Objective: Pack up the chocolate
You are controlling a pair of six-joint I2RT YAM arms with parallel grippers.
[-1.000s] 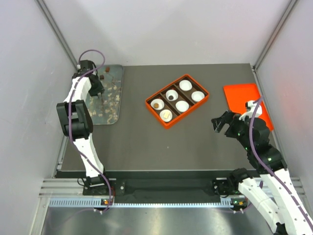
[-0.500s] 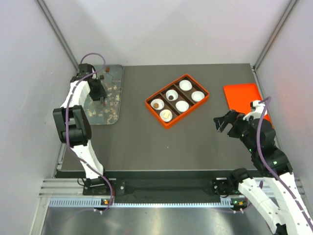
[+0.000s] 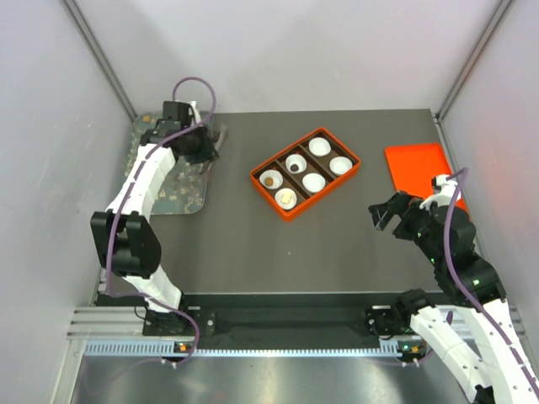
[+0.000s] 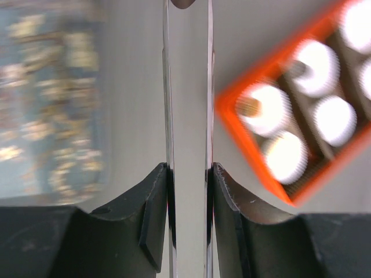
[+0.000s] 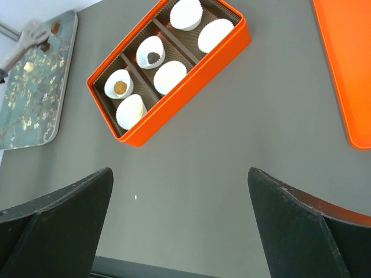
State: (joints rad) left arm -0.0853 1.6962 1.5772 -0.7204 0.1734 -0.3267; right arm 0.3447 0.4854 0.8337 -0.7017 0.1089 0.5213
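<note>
Grey tabletop [image 3: 253, 252] — pale walls [image 3: 295, 50], orange box [image 3: 328, 190] with chocolate [image 5: 120, 87]

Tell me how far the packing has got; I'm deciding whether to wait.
Done: three chocolates sit in the orange box: tan piece, dark piece, cream piece. In hand: the left gripper clamps the tongs, a dark lump at their tips, between tray and box. Left: three empty cups; the right gripper hangs open.

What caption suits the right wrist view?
Right tool open above the table, orange box ahead with chocolates in some white cups.
</note>
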